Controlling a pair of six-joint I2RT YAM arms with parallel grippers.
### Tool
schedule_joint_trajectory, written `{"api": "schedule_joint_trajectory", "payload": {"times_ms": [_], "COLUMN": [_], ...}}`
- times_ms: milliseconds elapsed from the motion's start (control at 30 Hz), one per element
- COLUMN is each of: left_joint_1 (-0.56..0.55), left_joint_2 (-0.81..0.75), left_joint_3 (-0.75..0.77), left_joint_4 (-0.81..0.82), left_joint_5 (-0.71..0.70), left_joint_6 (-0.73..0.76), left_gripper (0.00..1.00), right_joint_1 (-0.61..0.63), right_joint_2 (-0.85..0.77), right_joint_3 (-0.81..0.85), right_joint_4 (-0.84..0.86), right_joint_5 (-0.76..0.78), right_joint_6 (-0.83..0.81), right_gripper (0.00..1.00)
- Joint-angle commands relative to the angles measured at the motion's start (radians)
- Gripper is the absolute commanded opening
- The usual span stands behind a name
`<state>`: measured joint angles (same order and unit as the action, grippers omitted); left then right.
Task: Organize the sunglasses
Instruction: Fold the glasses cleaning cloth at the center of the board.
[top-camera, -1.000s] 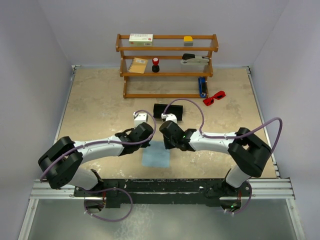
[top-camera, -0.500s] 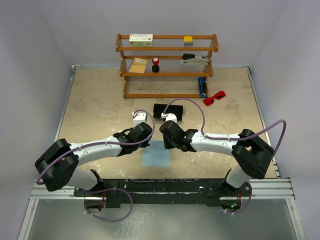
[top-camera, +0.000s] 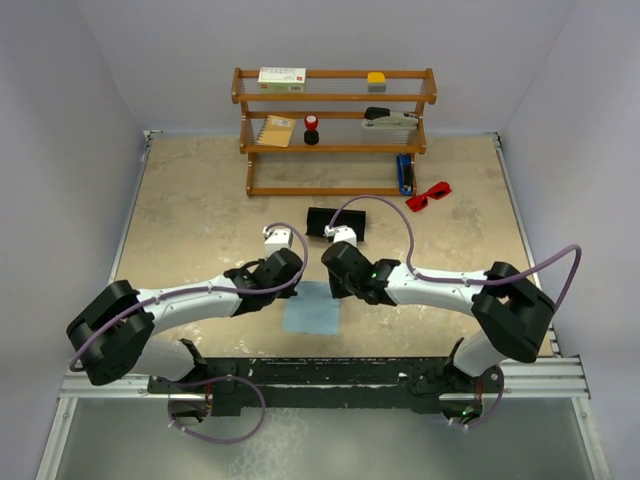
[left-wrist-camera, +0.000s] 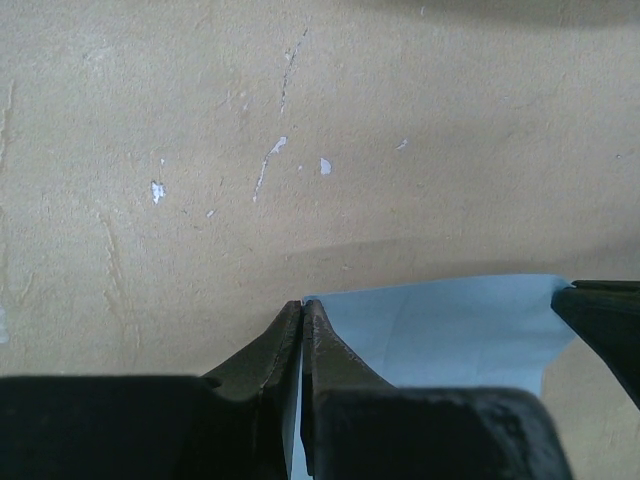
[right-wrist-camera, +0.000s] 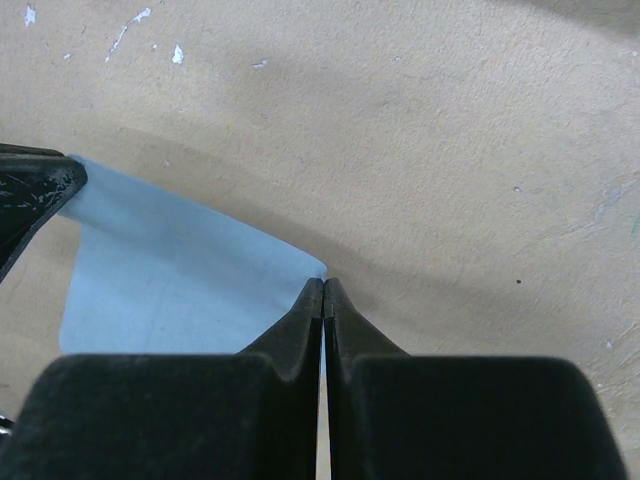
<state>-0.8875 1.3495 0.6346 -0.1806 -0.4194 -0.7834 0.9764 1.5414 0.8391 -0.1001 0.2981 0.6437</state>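
The red sunglasses (top-camera: 428, 195) lie on the table at the far right, beside the wooden shelf's right end, far from both grippers. In front of the arms lies a light blue cloth (top-camera: 312, 308). My left gripper (left-wrist-camera: 302, 303) is shut on the far left corner of the cloth (left-wrist-camera: 450, 325). My right gripper (right-wrist-camera: 324, 281) is shut on the far right corner of the cloth (right-wrist-camera: 170, 260). In the top view the left gripper (top-camera: 291, 284) and the right gripper (top-camera: 336, 286) sit at the cloth's far edge, close together.
A black oblong case (top-camera: 335, 222) lies just beyond the grippers. The wooden shelf (top-camera: 335, 97) stands at the back with small items on its levels and a blue object (top-camera: 404, 173) at its lower right. Grey walls close in the table on three sides.
Both arms have shifted slightly, their elbows moving outward. The grippers stay shut on the cloth's far corners and the cloth has barely moved.
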Motion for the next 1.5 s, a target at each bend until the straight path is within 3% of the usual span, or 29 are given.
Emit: {"api": "schedule_joint_trajectory", "payload": {"times_ms": [0, 1467], "left_joint_1": [-0.007, -0.035], "left_joint_2": [-0.031, -0.111], "left_joint_3": [-0.013, -0.076], "left_joint_4": [0.03, 0.018], "left_joint_5": [-0.013, -0.006], "left_joint_6": [-0.006, -0.026], "left_gripper": [0.0, 0.0], "right_joint_1": [0.007, 0.085], "right_joint_2": [-0.042, -0.052], "right_joint_3": [-0.019, -0.044], "right_joint_4": [-0.008, -0.013], "right_joint_5": [0.031, 0.074], "right_joint_6": [0.008, 0.052], "right_gripper": [0.0, 0.0]}}
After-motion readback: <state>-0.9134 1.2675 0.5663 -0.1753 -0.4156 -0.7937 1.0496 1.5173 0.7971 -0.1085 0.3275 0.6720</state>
